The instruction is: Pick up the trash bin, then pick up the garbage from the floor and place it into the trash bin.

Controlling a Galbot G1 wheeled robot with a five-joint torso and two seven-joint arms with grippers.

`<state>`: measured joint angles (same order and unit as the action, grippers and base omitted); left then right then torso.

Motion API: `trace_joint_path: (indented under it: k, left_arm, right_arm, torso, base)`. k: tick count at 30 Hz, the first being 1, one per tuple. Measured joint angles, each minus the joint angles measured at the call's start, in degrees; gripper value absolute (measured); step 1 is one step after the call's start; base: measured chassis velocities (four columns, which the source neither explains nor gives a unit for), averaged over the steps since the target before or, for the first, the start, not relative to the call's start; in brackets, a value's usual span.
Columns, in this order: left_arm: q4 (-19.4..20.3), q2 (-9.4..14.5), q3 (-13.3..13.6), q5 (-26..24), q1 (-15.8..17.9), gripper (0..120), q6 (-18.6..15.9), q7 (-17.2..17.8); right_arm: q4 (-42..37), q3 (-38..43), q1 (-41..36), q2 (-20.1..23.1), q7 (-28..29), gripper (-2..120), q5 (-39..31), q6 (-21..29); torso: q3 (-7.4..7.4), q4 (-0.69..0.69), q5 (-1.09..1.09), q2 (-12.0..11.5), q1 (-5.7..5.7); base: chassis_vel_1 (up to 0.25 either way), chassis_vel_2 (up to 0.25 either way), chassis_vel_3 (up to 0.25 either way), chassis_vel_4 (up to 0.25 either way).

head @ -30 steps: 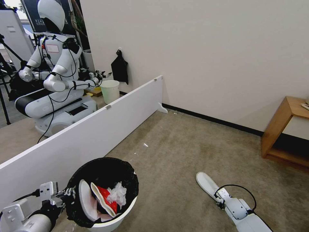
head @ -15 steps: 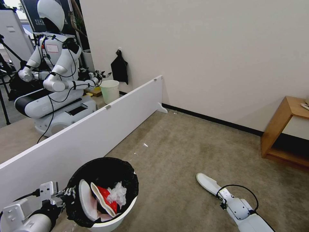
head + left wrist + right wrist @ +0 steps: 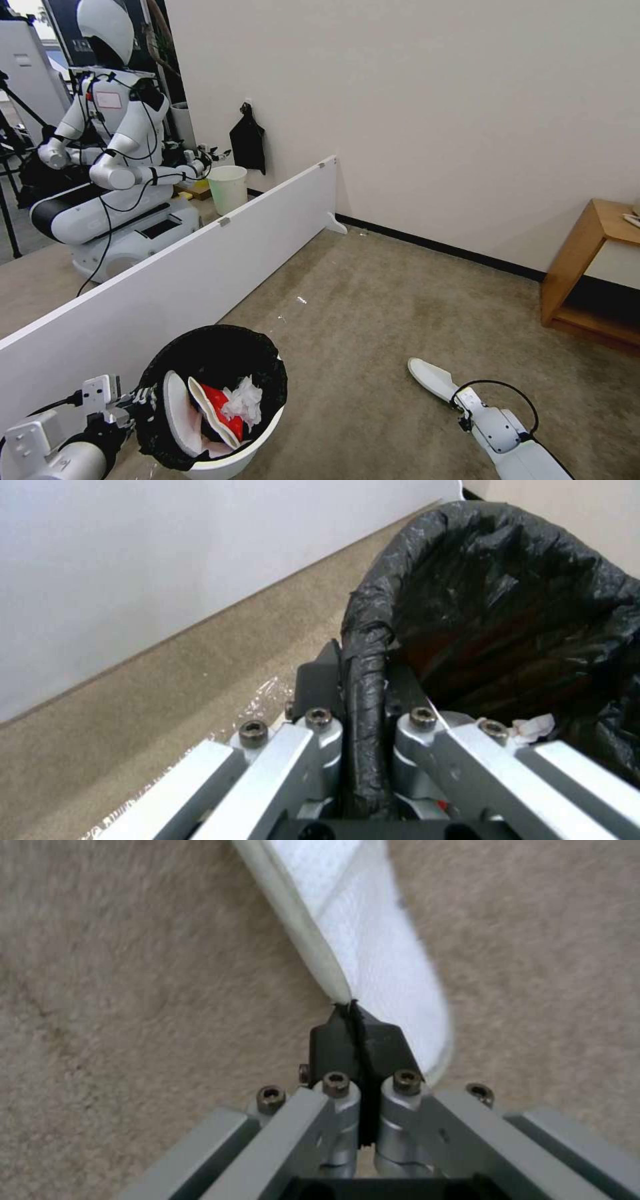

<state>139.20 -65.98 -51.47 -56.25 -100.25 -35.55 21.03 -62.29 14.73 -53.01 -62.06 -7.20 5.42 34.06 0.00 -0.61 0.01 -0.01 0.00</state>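
The trash bin (image 3: 263, 437), white with a black bag over its rim, is at the lower left of the head view. My left gripper (image 3: 139, 402) is shut on its near-left rim. In the left wrist view the gripper (image 3: 363, 667) pinches the bag-covered rim of the trash bin (image 3: 507, 605). Inside lie a white slipper (image 3: 175, 407), a red-white cup (image 3: 217, 403) and a crumpled tissue (image 3: 243, 399). On the carpet at lower right, my right gripper (image 3: 459, 399) is shut on one end of another white slipper (image 3: 430, 375). The right wrist view shows the gripper (image 3: 350, 1012) clamped on that slipper's (image 3: 380, 940) edge.
A long white partition board (image 3: 200, 267) runs along the left, close behind the bin. Beyond it stand another robot (image 3: 113, 153) and a pale unlined bin (image 3: 228, 188). A wooden shelf (image 3: 587, 267) sits at the right wall. Tiny white scraps (image 3: 301, 300) dot the open carpet.
My right gripper has moved slightly up and to the right, taking the slipper's gripped end with it. The left arm and the bin have not moved.
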Motion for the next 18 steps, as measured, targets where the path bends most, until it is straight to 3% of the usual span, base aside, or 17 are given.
trace_joint_path:
  k: [18]
  left_arm:
    - [-0.40,0.55,0.92,-0.47,1.06,4,0.02,0.19]
  right_arm:
    - [-24.73,7.79,-7.92,9.35,-0.34,0,-10.31,0.52]
  torso:
    - [0.00,0.00,0.00,0.00,0.00]
  base:
    - [0.000,0.000,0.000,0.000]
